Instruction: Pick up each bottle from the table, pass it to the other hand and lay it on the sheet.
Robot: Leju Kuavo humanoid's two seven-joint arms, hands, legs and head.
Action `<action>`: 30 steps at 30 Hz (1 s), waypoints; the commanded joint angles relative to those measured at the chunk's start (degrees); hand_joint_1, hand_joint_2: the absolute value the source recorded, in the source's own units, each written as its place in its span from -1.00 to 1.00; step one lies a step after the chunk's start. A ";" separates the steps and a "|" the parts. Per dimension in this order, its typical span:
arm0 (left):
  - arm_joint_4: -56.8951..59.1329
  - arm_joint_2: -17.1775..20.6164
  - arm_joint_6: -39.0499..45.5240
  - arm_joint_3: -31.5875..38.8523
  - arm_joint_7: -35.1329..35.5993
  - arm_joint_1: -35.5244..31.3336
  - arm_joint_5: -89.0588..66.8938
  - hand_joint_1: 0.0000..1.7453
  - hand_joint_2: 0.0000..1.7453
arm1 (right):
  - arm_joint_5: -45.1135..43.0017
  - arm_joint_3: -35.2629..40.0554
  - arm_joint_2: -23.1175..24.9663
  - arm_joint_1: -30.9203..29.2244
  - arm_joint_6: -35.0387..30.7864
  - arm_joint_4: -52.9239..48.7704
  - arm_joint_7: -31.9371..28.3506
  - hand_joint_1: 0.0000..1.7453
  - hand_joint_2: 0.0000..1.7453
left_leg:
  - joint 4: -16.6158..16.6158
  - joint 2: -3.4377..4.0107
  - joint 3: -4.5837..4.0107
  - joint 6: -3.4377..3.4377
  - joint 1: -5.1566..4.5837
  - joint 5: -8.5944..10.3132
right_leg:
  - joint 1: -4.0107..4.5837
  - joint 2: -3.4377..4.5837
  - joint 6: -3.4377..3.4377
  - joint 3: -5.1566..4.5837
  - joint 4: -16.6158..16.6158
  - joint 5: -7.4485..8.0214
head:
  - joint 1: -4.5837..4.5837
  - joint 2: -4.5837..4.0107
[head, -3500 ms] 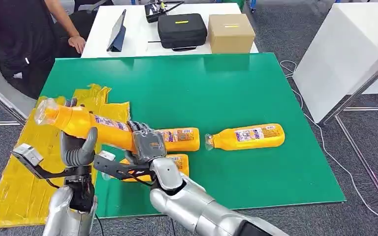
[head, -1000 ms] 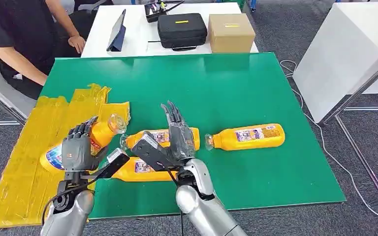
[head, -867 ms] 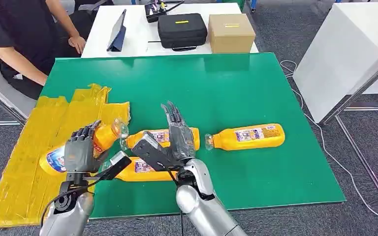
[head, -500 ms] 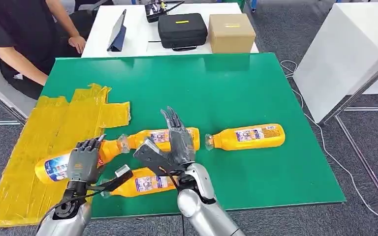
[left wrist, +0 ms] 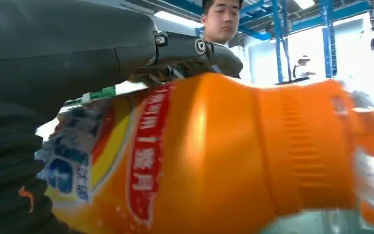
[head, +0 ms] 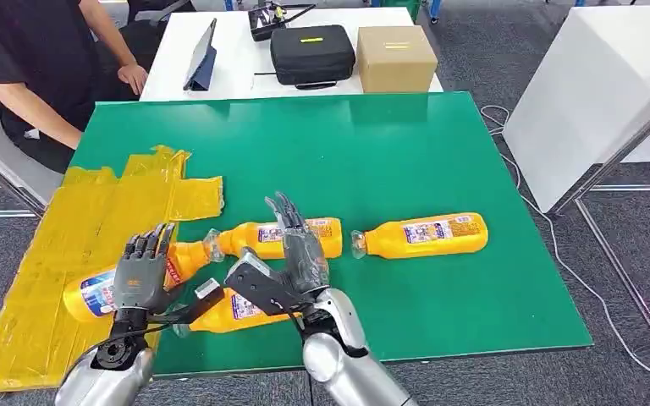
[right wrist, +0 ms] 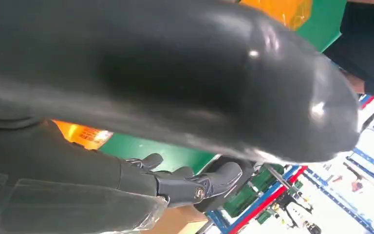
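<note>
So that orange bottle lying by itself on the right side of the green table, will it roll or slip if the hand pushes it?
The lone orange bottle lies on its side on the smooth green table, so a sideways nudge would probably roll it. It looks full of liquid, so likely fairly heavy for its size. Its glossy label may slip a little under the right hand.

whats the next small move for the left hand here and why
Probably lift the open left hand away. The bottle it has just let go of already lies low across the yellow sheet, its neck reaching toward the green table, so the lay-down looks nearly done. The right hand is open, holding nothing.
</note>
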 commanded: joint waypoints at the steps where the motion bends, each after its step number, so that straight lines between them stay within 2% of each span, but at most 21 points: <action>1: -0.03 2.28 -0.65 2.46 -4.64 3.92 -0.21 -1.00 -1.00 | -0.24 3.14 -2.88 -0.89 0.18 2.16 0.52 -1.00 -1.00 | -0.14 0.26 0.30 -0.13 0.01 -0.05 | 0.00 0.22 -0.01 0.22 -0.15 0.03 | 0.00 0.00; 3: -5.73 0.46 -0.65 7.31 -8.57 6.50 1.53 -1.00 -1.00 | 0.23 3.35 -2.94 -0.48 0.25 1.96 0.94 -1.00 -1.00 | -0.14 0.29 0.30 -0.15 0.02 -0.06 | 0.01 0.25 -0.01 0.24 -0.16 0.04 | 0.02 -0.02; 6: -12.69 -4.03 -0.65 17.40 -18.63 9.07 5.78 -1.00 -1.00 | 0.74 3.37 -3.29 0.34 0.63 1.14 1.29 -1.00 -1.00 | -0.08 0.18 0.24 -0.07 0.01 -0.04 | 0.01 0.15 0.01 0.21 -0.10 0.01 | 0.00 -0.02; 10: -15.38 -9.54 -0.65 28.14 -32.25 8.84 10.44 -1.00 -1.00 | 1.34 3.23 -3.78 1.21 1.06 -0.03 1.53 -1.00 -1.00 | -0.03 0.04 0.21 -0.10 0.04 -0.08 | 0.02 -0.02 0.02 0.21 -0.11 -0.05 | 0.00 -0.02; 12: -14.00 -13.09 -0.65 34.34 -44.17 7.31 22.86 -1.00 -1.00 | 1.32 2.70 -4.17 2.18 1.72 -1.46 1.53 -1.00 -1.00 | 0.02 -0.01 0.08 -0.10 0.06 -0.08 | 0.03 -0.08 0.03 0.10 -0.08 -0.06 | 0.00 -0.02; 16: -26.18 -8.60 -0.65 19.12 -44.17 12.75 60.33 -1.00 -1.00 | 1.86 2.99 -5.62 3.65 4.38 -4.07 1.13 -1.00 -1.00 | 0.00 -0.02 -0.09 -0.06 0.02 -0.03 | 0.00 -0.05 0.02 -0.06 -0.07 -0.03 | 0.02 -0.02; 17: -30.12 -7.76 -0.65 16.38 -44.17 13.49 69.18 -1.00 -1.00 | 2.85 3.00 -5.70 3.68 5.07 -4.29 1.89 -1.00 1.00 | 0.02 -0.03 -0.04 -0.10 0.03 -0.09 | 0.01 -0.08 0.03 0.02 -0.08 -0.08 | 0.00 -0.02; 20: -40.50 -7.16 -2.46 12.90 -44.17 14.12 84.54 -1.00 -1.00 | 5.52 3.43 -5.67 3.64 6.76 -4.03 3.70 -1.00 1.00 | 0.12 -0.05 -0.23 -0.12 0.09 -0.07 | 0.08 -0.08 -0.02 -0.20 0.01 -0.06 | 0.00 0.00; 24: -42.37 -8.06 -4.52 13.25 -44.17 13.74 87.88 -1.00 -1.00 | 8.29 4.31 -6.04 4.04 8.29 -4.08 5.69 -1.00 1.00 | 0.07 -0.30 -0.26 -0.08 0.06 0.00 | 0.03 -0.36 -0.01 -0.23 -0.04 -0.05 | -0.02 -0.02; 30: -42.37 -8.06 -4.52 13.25 -44.17 13.74 87.88 -1.00 -1.00 | 8.29 4.31 -6.04 4.04 8.29 -4.08 5.69 -1.00 1.00 | 0.01 -0.11 -0.17 -0.08 0.05 -0.02 | 0.01 -0.26 0.00 -0.15 -0.06 -0.03 | 0.02 0.00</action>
